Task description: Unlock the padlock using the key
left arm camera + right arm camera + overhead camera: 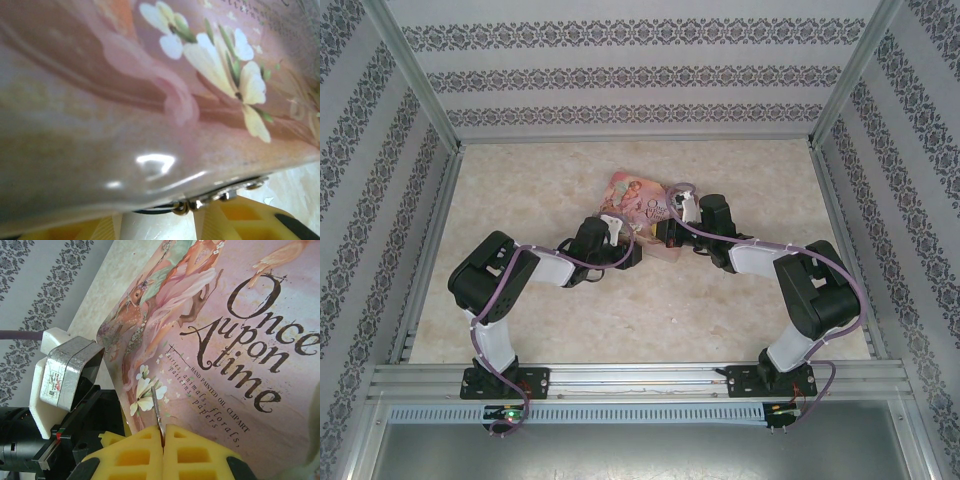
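yellow right fingers (200,452) sit closest in the right wrist view, pressed tight together, so the right gripper (163,432) is clenched on the key (156,407). it's a thin grey sliver poking straight up out of the seam between the tips, and its end lands over the flower print on the pink tin (235,325) just behind it. off to the left of that, beside the tin's edge, is the left arm's white camera block (42,390). in the left wrist view the left gripper (157,222) has its left fingers (240,222) spread, with pale table (295,187) showing through the gap. the tin's rim runs right across the tips, and a few small shiny metal bits (200,203) are tucked under it by one finger. can't tell what those are. from above, both grippers meet at the tin's near edge mid-table, with patterned walls (620,80) behind.
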Available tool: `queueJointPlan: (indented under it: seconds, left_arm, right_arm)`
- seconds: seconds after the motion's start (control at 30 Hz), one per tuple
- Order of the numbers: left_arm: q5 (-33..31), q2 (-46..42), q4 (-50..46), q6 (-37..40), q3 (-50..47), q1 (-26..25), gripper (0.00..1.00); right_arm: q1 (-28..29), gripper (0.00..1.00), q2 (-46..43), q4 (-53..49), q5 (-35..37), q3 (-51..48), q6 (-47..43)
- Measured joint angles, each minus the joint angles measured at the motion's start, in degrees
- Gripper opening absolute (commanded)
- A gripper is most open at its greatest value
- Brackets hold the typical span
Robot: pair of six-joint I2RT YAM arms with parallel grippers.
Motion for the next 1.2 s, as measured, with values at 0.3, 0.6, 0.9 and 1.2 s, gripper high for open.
queueJointPlan:
  seconds: [0.3,0.6,0.9,1.2]
  left_arm:
    - [-1.05,-0.02,-0.68,-0.61,0.35,-0.17,0.27]
    - [-0.98,-0.72,-1.60,-1.05,0.37,-0.24,0.24]
    - [0.68,-5.55,-8.90,-4.50,0.37,-0.26,0.20]
    - [4.83,-9.38,-17.97,-10.75,3.06,-0.26,0.17]
  right_arm:
    - [0.13,0.00,-0.09,-0.04,0.31,0.00,0.00]
    - [0.59,0.00,-1.25,-1.38,1.25,0.00,-0.17]
    - [1.25,0.00,-13.57,-2.93,1.46,-4.74,-5.92]
    - [5.79,0.00,-27.21,-3.61,2.89,-14.97,-14.29]
